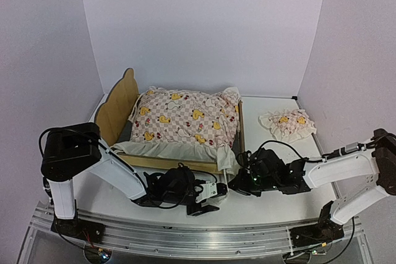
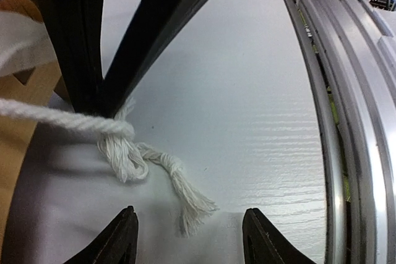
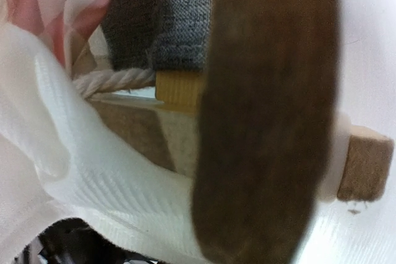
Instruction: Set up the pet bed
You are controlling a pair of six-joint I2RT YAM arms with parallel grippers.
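Your pet bed (image 1: 114, 112) sits on the desk (image 1: 272, 208), left of centre and behind both arms, with its long side running left to right. It is a small frame of light wood. The headboard stands upright at the left end, its top edge cut into a rounded ear shape. A pink checked quilt (image 1: 182, 119) printed with yellow ducks lies over it, and the cream ruffle spills over the near rail and the foot corner. The matching pillow (image 1: 288, 123) lies on the desk well to the right, apart from the bed.

Your left gripper (image 1: 207, 193) is low on the desk just in front of the near rail. Its jaws are apart, and a frayed white rope end (image 2: 133, 149) lies between them, untouched.

Your right gripper (image 1: 238, 180) is at the bed's foot corner with its jaws together. You cannot tell whether they pinch anything. Its wrist view, mostly blurred, shows the dark grey fabric base (image 3: 179, 17), a wooden leg (image 3: 368, 162) and cream ruffle.
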